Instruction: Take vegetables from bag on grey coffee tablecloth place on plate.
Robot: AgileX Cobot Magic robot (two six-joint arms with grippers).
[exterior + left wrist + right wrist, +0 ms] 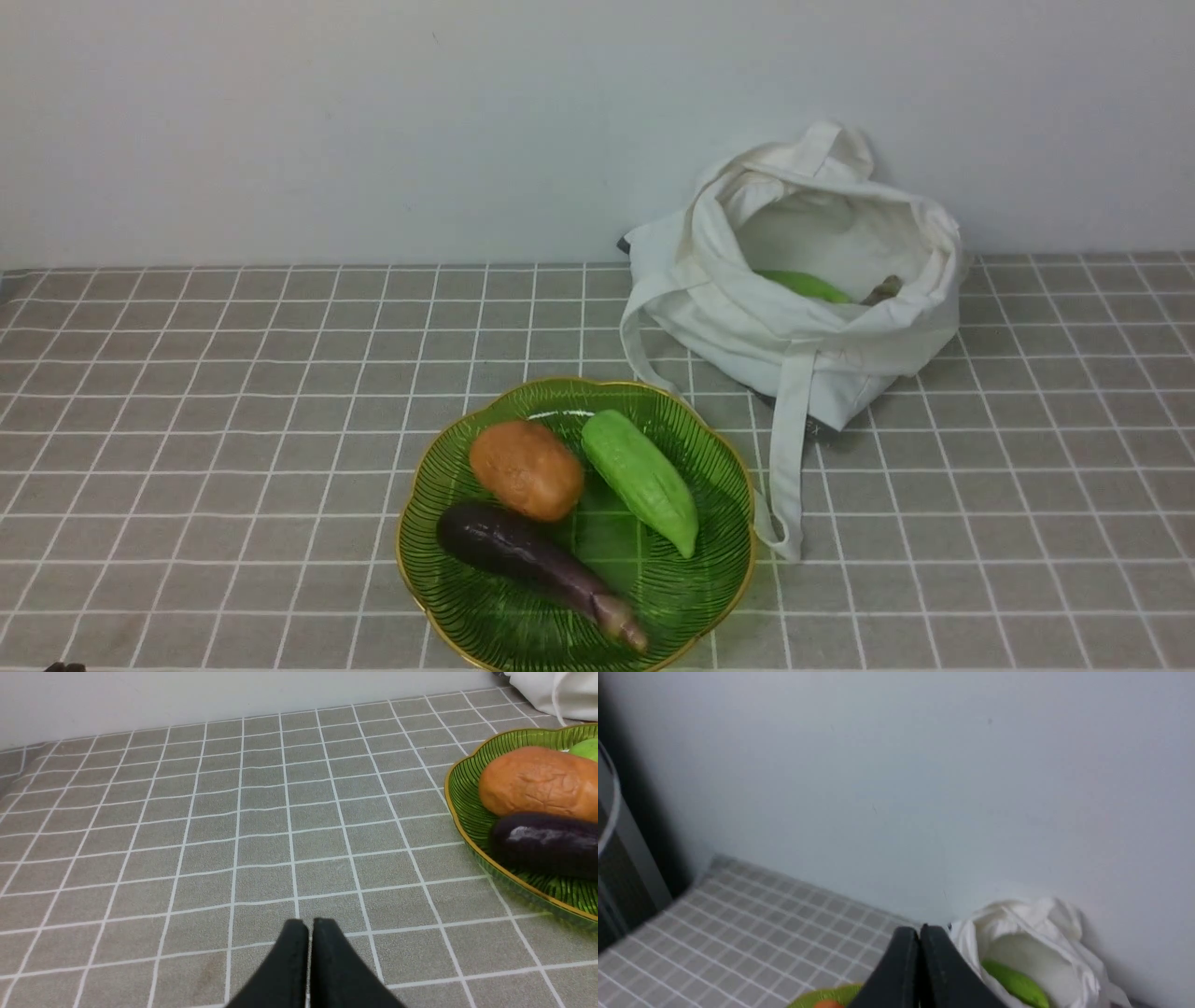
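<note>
Across the whole width of the front view, a grey tablecloth [233,392] crossed by thin white lines is spread in front of a pale wall [327,121]. Toward its far edge, right of centre, a white cloth bag [728,327] is set down with its mouth open, and one of its straps is draped down beside the plate. Nearer, a green glass plate [700,597] with a gold rim is placed on the cloth. On the plate, three vegetables are held: a dark eggplant [532,560], a green gourd [644,481] and a brown potato [527,467]. Inside the bag, another green gourd [805,285] is partly seen, with a brownish stem end [882,290] beside it.

By the left wrist camera, the left gripper [310,926] is shown with its fingers brought nearly together, only a narrow slit being left between the tips; nothing is gripped. By the right wrist camera, the right gripper [921,933] is shown with its fingers closed against each other, and nothing is held between them.
</note>
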